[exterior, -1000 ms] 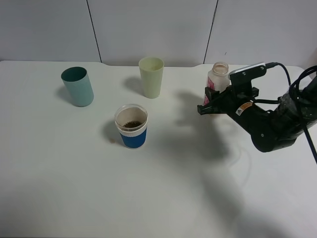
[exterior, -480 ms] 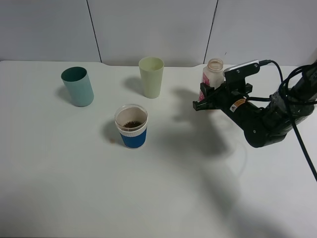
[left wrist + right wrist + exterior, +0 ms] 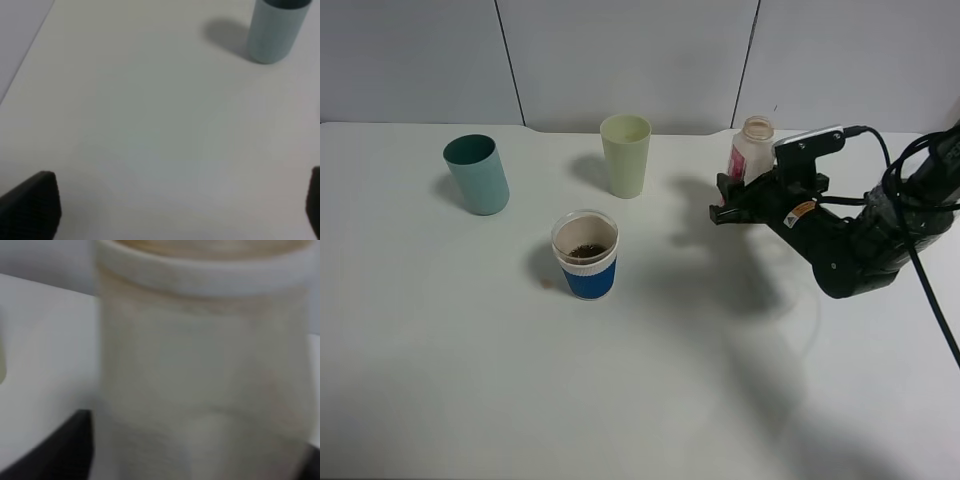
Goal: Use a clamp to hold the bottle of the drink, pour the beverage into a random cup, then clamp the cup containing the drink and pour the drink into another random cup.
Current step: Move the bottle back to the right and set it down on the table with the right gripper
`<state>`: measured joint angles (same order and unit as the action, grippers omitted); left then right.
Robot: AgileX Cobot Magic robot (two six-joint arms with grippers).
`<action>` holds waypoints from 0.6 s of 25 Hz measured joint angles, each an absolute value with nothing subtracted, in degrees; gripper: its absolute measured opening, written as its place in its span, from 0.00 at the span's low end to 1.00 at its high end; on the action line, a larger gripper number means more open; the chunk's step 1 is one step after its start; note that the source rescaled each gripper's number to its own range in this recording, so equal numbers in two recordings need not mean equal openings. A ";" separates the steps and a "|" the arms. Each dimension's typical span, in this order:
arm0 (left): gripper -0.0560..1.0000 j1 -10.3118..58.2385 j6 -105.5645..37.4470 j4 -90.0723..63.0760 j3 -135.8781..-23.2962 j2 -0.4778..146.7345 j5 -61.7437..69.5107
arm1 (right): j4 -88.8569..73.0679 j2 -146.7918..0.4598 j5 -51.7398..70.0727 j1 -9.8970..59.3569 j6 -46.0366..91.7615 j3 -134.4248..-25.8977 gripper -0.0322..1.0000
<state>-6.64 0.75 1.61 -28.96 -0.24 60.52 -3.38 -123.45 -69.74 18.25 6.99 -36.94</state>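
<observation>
Three cups stand on the tabletop (image 3: 640, 390): the blue-sleeved cup (image 3: 588, 275) with the dark beverage (image 3: 586, 250) in it, the teal cup (image 3: 477, 176) and the pale green cup (image 3: 625, 156). At the rear right, the bottle (image 3: 752, 148) stands between the fingers of the right gripper (image 3: 723, 200) (pinching or loose, I cannot tell). The fingers of the left gripper (image 3: 172, 207) are spread wide.

No text, brand name or number is legible in any view. The bottle of the drink (image 3: 756, 146) carries a red label (image 3: 737, 160); its print is too small to read. The right arm (image 3: 845, 255) bears a small orange-and-white sticker (image 3: 804, 210) with unresolved characters. The right wrist view shows the bottle blurred, with no readable marking.
</observation>
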 joint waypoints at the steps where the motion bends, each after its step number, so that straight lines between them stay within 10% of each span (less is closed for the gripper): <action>1: 1.00 -6.64 0.75 1.61 -28.96 -0.24 60.52 | -3.66 -123.25 -69.67 18.25 5.79 -36.94 0.54; 15: 1.00 -6.64 0.75 1.61 -28.96 -0.24 60.52 | -4.56 -122.00 -69.36 18.25 -1.11 -36.89 0.79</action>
<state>-6.64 0.75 1.61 -28.96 -0.24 60.52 -4.56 -122.00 -69.36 18.25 -1.11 -36.89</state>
